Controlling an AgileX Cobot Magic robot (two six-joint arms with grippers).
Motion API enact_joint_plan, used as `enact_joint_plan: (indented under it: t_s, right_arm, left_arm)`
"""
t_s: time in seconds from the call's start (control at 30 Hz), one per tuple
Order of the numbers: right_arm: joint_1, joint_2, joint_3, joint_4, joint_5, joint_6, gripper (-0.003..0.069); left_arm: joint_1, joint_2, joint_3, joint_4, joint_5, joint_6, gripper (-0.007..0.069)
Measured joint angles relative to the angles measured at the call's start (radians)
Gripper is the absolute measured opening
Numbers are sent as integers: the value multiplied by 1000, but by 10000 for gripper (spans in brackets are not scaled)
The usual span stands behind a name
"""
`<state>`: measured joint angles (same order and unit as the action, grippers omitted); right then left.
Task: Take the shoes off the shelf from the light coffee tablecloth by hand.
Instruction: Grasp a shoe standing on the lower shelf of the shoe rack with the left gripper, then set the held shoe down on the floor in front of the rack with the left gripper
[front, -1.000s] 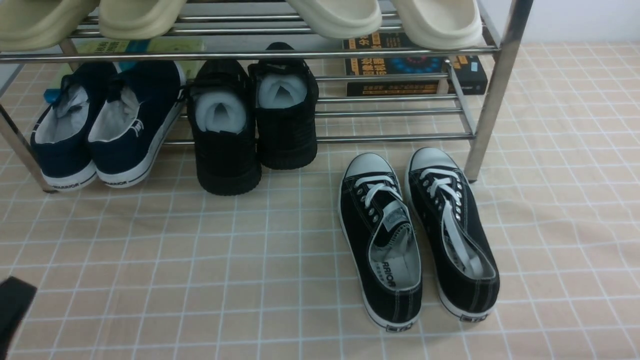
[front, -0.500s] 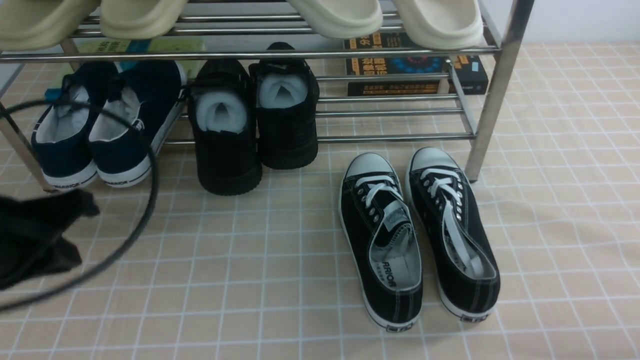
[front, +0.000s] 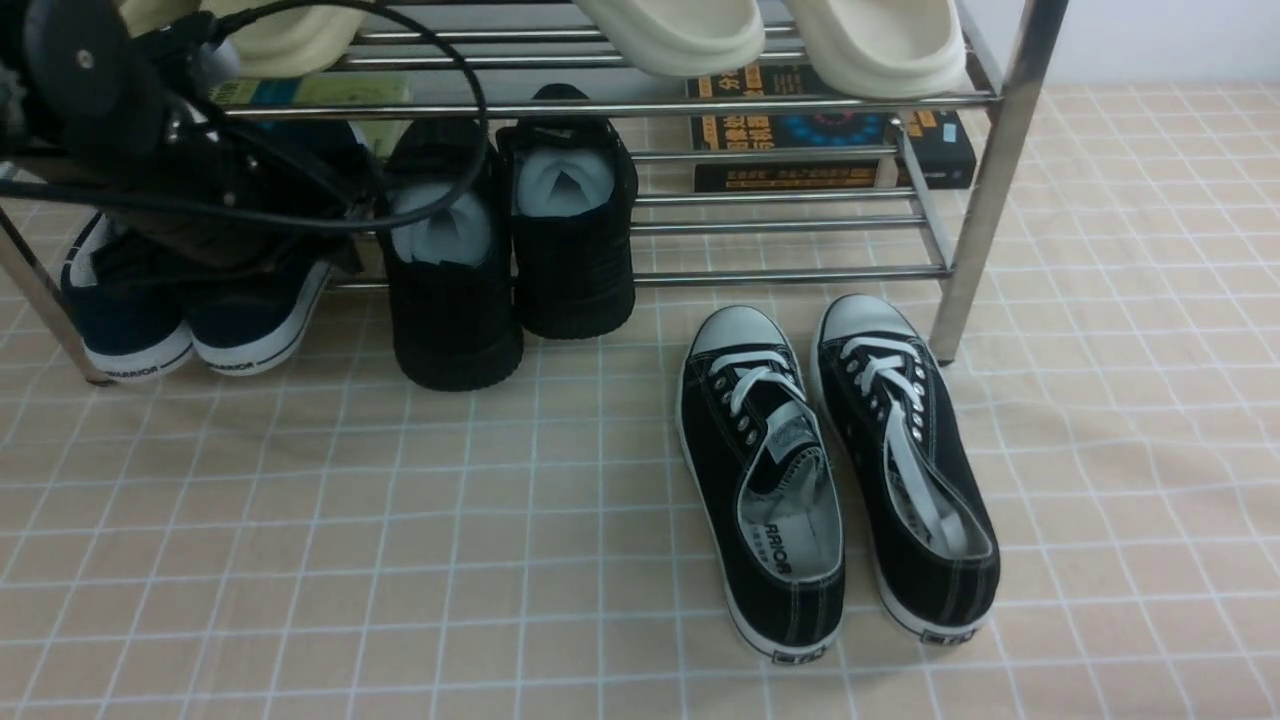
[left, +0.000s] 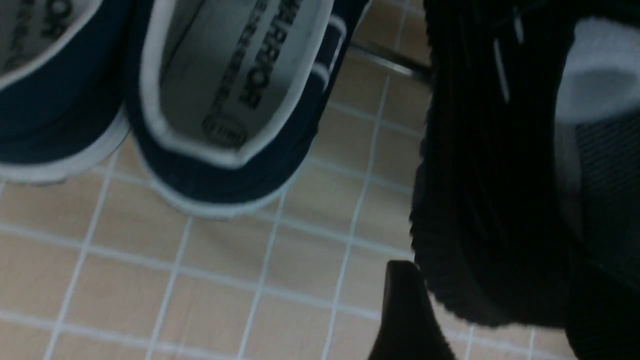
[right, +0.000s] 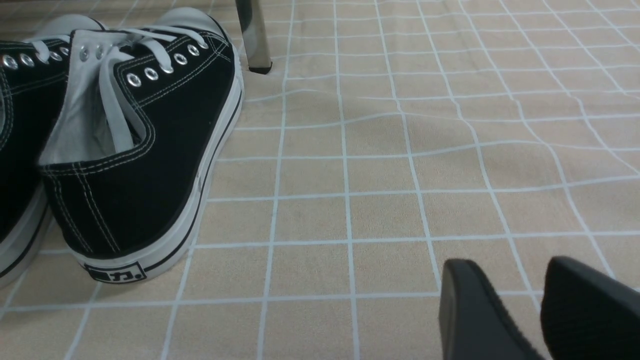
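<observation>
Find left claw (left: 500, 280) apart, with black knit sneaker's (left: 480, 175) heel between tips; cannot confirm contact. Find right claw (right: 510, 265) apart.

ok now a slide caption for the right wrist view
Black canvas sneakers with white laces on a white-gridded beige tablecloth, the right gripper open beside them

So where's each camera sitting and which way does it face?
Front: between the arms, facing forward and down at the chrome shoe rack; left arm shows.
Left wrist: on that arm, looking down at navy and all-black sneakers; open fingers show.
Right wrist: on that arm, facing white-toed sneakers; parted fingers show.
Front and right wrist share the white-toed pair.
</observation>
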<state>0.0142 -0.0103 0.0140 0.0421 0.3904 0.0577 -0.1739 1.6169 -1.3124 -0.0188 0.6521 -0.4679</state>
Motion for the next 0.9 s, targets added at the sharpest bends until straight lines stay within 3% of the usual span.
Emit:
enact_joint_plan:
  t_s: [0.27,0.43,0.63,0.67,0.77,0.9]
  right_arm:
    - [0,0,0,0,0,0,237]
    - [0,0,0,0,0,0,237]
    - [0,0,0,0,0,0,237]
    - [0,0,0,0,0,0,237]
    - [0,0,0,0,0,0,237]
    - [0,0,0,0,0,0,237]
  left_arm:
    - [-1,94,-2,-106,-175,-2,437]
    - [-1,132,-2,-149,-236,-2,385]
    - [-1,172,-3,-158,-240,-2,239]
    - [-1,176,-3,-162,-232,-2,149]
    - [-2,159,-5,-162,-203,20,31]
    - [-2,97,-18,-159,-102,74,8]
